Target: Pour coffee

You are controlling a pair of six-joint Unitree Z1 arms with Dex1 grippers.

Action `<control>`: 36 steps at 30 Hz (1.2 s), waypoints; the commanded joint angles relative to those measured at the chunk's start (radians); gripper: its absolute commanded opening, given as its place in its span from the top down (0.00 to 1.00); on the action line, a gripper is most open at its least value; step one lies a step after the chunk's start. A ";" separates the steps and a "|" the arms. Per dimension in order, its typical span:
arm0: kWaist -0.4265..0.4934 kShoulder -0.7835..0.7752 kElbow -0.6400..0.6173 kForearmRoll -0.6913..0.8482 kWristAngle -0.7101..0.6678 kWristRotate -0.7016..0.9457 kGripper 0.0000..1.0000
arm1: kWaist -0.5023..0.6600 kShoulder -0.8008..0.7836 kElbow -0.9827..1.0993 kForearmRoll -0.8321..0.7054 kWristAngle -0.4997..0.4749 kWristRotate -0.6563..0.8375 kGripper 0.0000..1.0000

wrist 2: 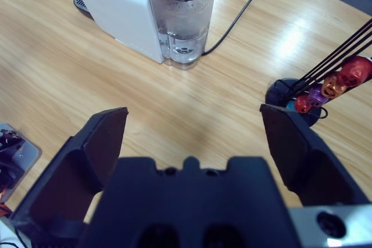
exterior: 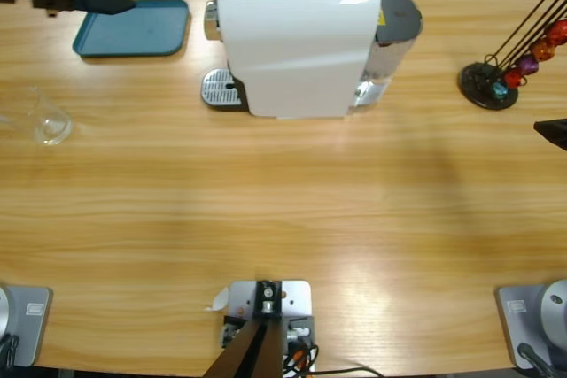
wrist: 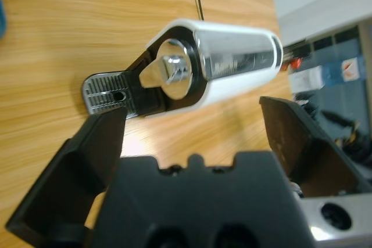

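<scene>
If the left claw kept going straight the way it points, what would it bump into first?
Probably the white coffee machine, at its shiny spout end above the drip tray. The left claw is open, and nothing shows between.

Glossy white plastic coffee machine (exterior: pixel 297 42) with chrome front (wrist: pixel 174 76) stands on smooth, grained wooden table (exterior: pixel 283 210).

A lab or office test room is suggested: a long wooden table (exterior: pixel 283 210) is set with a white coffee machine (exterior: pixel 297 37), and shelving is glimpsed behind it.
</scene>
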 commanded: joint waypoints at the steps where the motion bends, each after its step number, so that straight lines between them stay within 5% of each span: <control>1: -0.006 0.158 -0.036 -0.105 -0.038 -0.140 0.02 | 0.005 0.007 0.026 -0.007 0.009 -0.013 0.00; 7: -0.009 0.232 -0.037 -0.202 -0.069 -0.146 0.02 | 0.005 0.010 0.024 -0.007 0.009 -0.013 0.00; 11: -0.009 0.247 -0.046 -0.209 -0.096 -0.162 0.17 | 0.005 0.006 0.025 -0.007 0.007 -0.013 0.00; 13: -0.009 0.254 -0.047 -0.209 -0.102 -0.176 0.29 | 0.006 0.001 0.027 -0.007 0.007 -0.013 0.00; 18: -0.009 0.254 -0.039 -0.209 -0.136 -0.187 0.82 | 0.005 0.002 0.026 -0.007 0.007 -0.012 0.00; 22: -0.009 0.259 -0.035 -0.220 -0.149 -0.186 0.86 | 0.005 0.001 0.027 -0.007 0.007 -0.012 0.00; 24: -0.009 0.259 -0.031 -0.233 -0.162 -0.181 1.00 | 0.005 0.002 0.027 -0.007 0.007 -0.013 0.00; 36: -0.032 0.248 -0.010 -0.345 -0.229 -0.180 1.00 | 0.005 0.005 0.026 -0.007 0.006 -0.012 0.00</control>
